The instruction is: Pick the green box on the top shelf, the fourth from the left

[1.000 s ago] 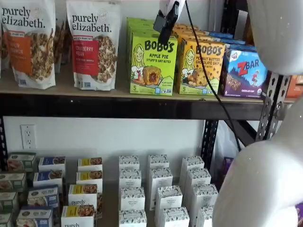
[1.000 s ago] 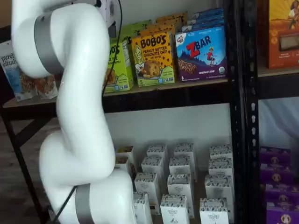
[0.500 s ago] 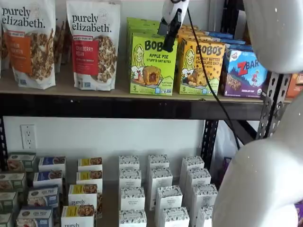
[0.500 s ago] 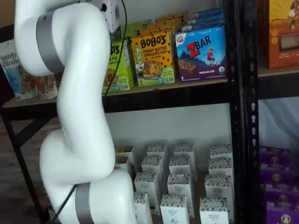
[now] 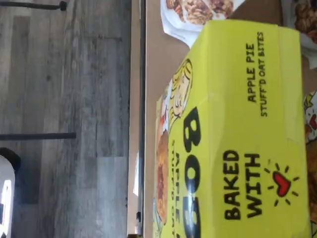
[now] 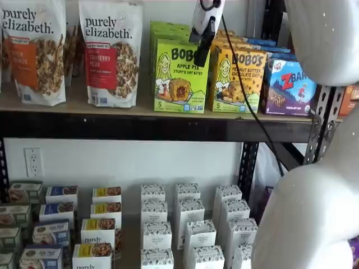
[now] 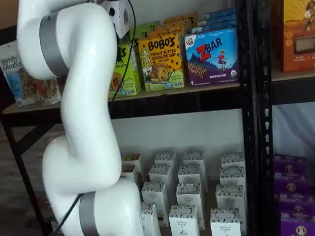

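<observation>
Shelf view: the gripper (image 6: 202,51) hangs before the upper right of the green box (image 6: 180,75); finger spacing cannot be judged, nothing visibly gripped. It sits slightly lower than half a second ago. The lime "Apple Pie" carton stands upright on the top shelf (image 6: 140,124).

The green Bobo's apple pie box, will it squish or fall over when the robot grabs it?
The green Bobo's box is a cardboard carton with crisp, flat faces, so it probably stays stiff unless squeezed hard. It stands tall and narrow on the top shelf, so a nudge high up might tip it backward. Its surface looks glossy in the wrist view, so it might slip a little.
</observation>
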